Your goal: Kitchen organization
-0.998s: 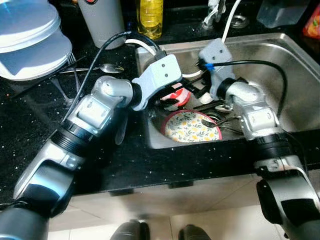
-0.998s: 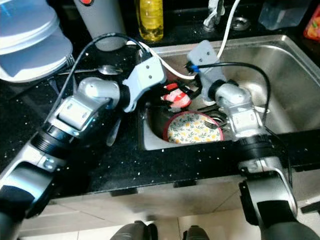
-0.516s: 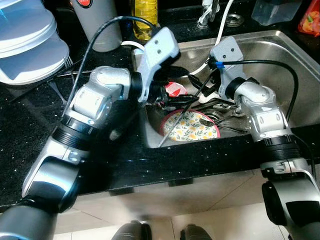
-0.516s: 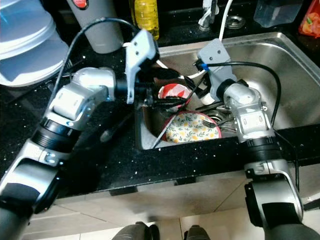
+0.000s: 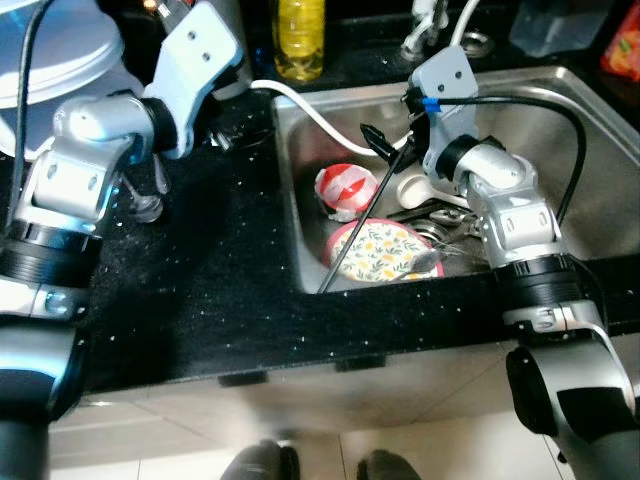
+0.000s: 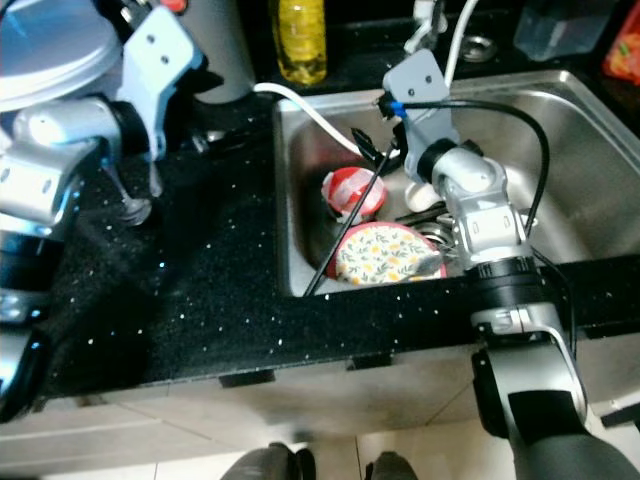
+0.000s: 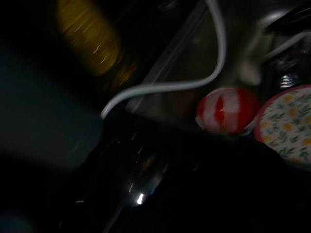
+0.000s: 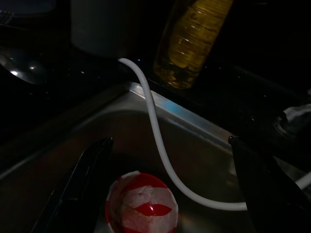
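My right end effector [image 8: 165, 189] spread wide over red-and-white striped bowl [image 5: 345, 190] in steel sink [image 5: 590, 110]; left end effector [image 5: 225, 135] above black table [image 5: 200, 290], grip unreadable

A home kitchen. A steel sink [image 5: 590, 130] holding dishes sits in a black counter [image 5: 200, 290]. An oil bottle [image 5: 300, 38] stands nearby.

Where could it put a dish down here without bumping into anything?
The black speckled counter is bare between the steel sink and the robot's left arm. The sink's near end is crowded: red-and-white bowl, floral plate, cutlery.
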Robot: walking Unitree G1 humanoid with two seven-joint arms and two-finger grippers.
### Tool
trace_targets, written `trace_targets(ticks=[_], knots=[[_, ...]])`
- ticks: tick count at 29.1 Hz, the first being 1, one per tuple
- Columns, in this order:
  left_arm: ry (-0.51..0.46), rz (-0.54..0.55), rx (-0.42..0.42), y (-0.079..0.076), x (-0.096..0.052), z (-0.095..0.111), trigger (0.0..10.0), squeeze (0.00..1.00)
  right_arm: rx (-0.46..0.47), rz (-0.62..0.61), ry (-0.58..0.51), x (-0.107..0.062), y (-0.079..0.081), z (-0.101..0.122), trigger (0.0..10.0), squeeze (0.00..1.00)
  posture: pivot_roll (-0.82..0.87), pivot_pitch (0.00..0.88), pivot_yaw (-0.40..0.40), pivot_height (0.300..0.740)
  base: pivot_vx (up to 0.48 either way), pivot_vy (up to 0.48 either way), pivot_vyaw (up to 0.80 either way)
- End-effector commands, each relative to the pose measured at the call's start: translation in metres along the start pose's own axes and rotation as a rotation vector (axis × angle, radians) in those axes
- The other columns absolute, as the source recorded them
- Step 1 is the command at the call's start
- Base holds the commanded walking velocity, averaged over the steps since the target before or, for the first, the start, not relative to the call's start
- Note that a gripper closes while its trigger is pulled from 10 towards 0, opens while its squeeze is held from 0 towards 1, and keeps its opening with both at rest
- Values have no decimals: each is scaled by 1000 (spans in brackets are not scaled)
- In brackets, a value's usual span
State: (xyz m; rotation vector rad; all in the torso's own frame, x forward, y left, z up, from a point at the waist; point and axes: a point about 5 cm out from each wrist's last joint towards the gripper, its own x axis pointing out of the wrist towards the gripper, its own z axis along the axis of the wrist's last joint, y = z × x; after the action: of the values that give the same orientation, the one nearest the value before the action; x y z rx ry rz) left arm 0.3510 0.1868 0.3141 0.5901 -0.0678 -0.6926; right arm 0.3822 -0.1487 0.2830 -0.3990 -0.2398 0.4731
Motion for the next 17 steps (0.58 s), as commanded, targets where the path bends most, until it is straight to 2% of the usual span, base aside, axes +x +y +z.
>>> trace_targets(ticks=[1, 3, 4, 5, 6, 8, 9, 10, 11, 12, 14, 16, 17], knots=[[69, 112, -15, 17, -26, -8, 10000, 0, 4, 21, -7, 3, 4, 1, 10000, 0, 110, 101, 38, 740, 0, 0, 0], [203, 234, -116, 19, -48, -31, 10000, 0, 11, 36, -12, 7, 7, 2, 10000, 0, 121, 103, 30, 740, 0, 0, 0], [203, 234, -116, 19, -48, -31, 10000, 0, 11, 36, -12, 7, 7, 2, 10000, 0, 121, 103, 30, 740, 0, 0, 0], [269, 284, -175, 14, -53, -44, 10000, 0, 12, 43, -13, 8, 9, 2, 10000, 0, 124, 105, 24, 740, 0, 0, 0], [269, 284, -175, 14, -53, -44, 10000, 0, 12, 43, -13, 8, 9, 2, 10000, 0, 124, 105, 24, 740, 0, 0, 0], [327, 345, -272, 1, -55, -60, 10000, 0, 13, 54, -14, 10, 10, 2, 10000, 0, 130, 109, 15, 740, 0, 0, 0], [327, 345, -272, 1, -55, -60, 10000, 0, 13, 54, -14, 10, 10, 2, 10000, 0, 130, 109, 15, 740, 0, 0, 0], [335, 360, -294, -4, -55, -62, 10000, 831, 14, 58, -14, 11, 11, 2, 10000, 0, 131, 111, 12, 740, 0, 0, 0], [335, 360, -294, -4, -55, -62, 10000, 831, 14, 58, -14, 11, 11, 2, 10000, 0, 131, 111, 12, 740, 0, 0, 0], [319, 373, -318, -7, -52, -60, 10000, 1000, 14, 62, -14, 12, 12, 2, 10000, 0, 131, 114, 9, 740, 0, 0, 0], [295, 396, -338, -9, -49, -55, 10000, 1000, 15, 67, -15, 12, 13, 2, 10000, 0, 132, 115, 9, 740, 0, 0, 0], [232, 457, -419, -9, -39, -45, 10000, 1000, 18, 74, -15, 13, 14, 2, 10000, 0, 129, 116, 5, 740, 0, 0, 0], [232, 457, -419, -9, -39, -45, 10000, 1000, 18, 74, -15, 13, 14, 2, 10000, 0, 129, 116, 5, 740, 0, 0, 0]])
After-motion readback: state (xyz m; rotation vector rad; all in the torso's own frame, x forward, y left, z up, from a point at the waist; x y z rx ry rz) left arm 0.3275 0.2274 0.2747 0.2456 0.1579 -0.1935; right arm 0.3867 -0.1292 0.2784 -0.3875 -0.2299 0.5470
